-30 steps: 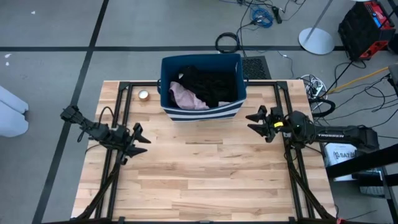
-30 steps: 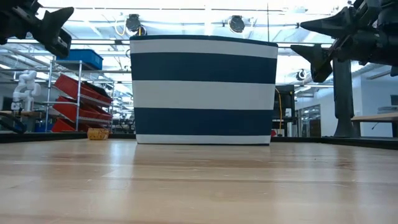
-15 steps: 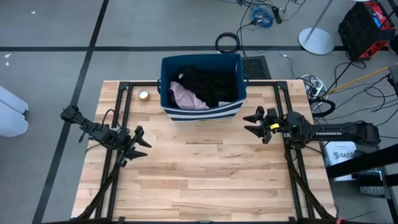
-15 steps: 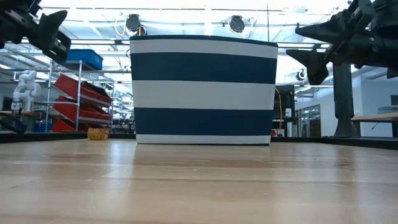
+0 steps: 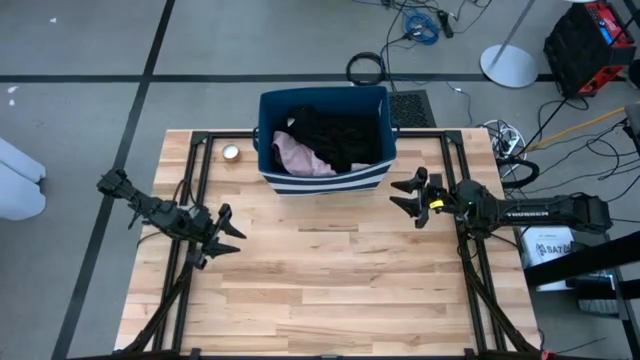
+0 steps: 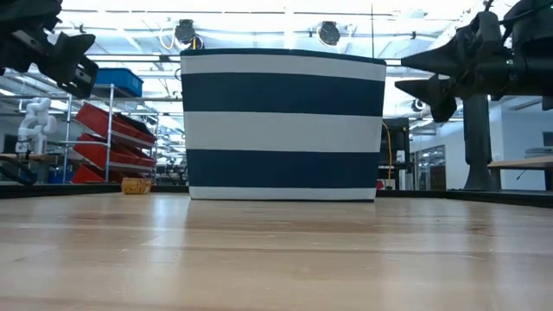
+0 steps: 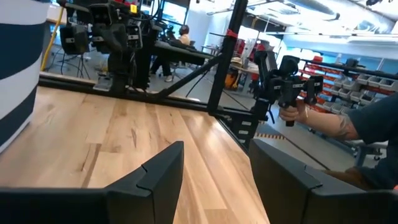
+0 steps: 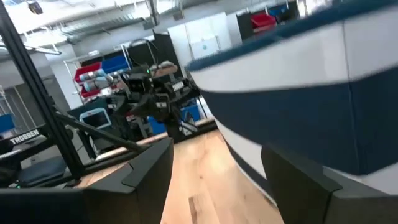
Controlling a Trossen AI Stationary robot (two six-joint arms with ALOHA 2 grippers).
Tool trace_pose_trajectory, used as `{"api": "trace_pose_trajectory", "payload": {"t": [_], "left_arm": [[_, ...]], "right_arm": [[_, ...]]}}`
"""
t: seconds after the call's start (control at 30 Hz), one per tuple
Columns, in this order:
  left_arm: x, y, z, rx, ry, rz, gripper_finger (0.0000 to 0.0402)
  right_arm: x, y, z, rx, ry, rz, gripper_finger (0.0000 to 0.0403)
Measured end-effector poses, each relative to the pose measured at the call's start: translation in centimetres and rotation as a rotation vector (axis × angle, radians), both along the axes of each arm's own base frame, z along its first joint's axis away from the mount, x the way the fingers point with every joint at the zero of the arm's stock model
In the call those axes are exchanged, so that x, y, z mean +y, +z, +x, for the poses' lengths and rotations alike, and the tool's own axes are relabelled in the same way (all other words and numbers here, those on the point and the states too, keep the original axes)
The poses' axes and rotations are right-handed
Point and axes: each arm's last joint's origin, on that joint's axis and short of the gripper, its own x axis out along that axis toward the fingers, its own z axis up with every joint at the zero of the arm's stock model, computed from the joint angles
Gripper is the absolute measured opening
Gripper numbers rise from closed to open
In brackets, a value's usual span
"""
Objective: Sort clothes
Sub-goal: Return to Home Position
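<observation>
Pale pink garment [image 5: 300, 155], black garments [image 5: 340, 132] piled inside blue striped bin [image 5: 325, 183] at far edge of wooden table [image 5: 330, 290]. Left gripper [image 5: 228, 230], right gripper [image 5: 405, 200]: fingers spread, empty, above tabletop. Risk: right gripper, near bin corner, could clip wall, shove bin.

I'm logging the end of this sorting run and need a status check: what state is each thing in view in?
Blue striped laundry bin: upright, holding clothes.
Pale pink garment: crumpled inside the bin.
Black garments: piled inside the bin.
Left end effector: open, empty, in the air.
Right end effector: open, empty, beside the bin.
</observation>
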Motion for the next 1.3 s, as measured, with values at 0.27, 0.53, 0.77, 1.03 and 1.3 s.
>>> {"api": "trace_pose_trajectory", "payload": {"t": [0.27,0.53,0.77,1.03,1.3], "left_arm": [[0.0,0.0,0.0,0.007,-0.006,-0.020,0.0191],[0.0,0.0,0.0,-0.001,0.012,0.007,0.0191],[0.1,0.0,0.0,-0.007,0.021,0.026,0.0191],[0.1,0.0,0.0,-0.007,0.024,0.026,0.0191],[0.1,0.0,0.0,-0.011,0.026,0.039,0.0191]], "right_arm": [[0.8,0.0,-0.9,0.026,0.045,0.003,0.0202],[2.0,-0.2,-1.5,0.056,-0.095,-0.024,0.0173],[3.1,-0.5,-1.6,0.105,-0.082,-0.063,0.0161],[3.9,-1.1,-1.7,0.168,-0.012,-0.105,0.0160],[4.1,-2.0,-1.7,0.257,0.067,-0.155,0.0160]]}}
